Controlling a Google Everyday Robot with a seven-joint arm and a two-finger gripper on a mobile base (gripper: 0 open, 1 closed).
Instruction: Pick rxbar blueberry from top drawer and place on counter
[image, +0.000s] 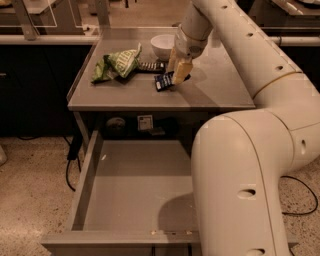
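Two pale yellowish jaws of the gripper (179, 79) stood open at the right-hand end of the rxbar blueberry (163, 81), low over the middle of the worktop (220, 92). That small flat bar lay with its long axis roughly left to right, one end pointing left and a little toward the front edge and the other end slightly farther back. Its dark navy wrapper faced up, showing rows of white lettering; whether the left end touched the surface could not be told. A thick, smooth cream-white arm (235, 45) with rounded segments and small dark holes reached down to the gripper from the right. Just behind the bar lay a darker bar (150, 65) with white print, and behind that stood a round white bowl (162, 46). Left of these, a crumpled green-and-white chip bag (117, 65) rested on the flat, smooth grey worktop, well apart from the gripper. Below, the top drawer (135, 195) stood pulled out, wide and shallow, with low grey walls and a plain smooth bottom. A dark cable (70, 165) hung beside its left wall over a speckled floor (30, 190).
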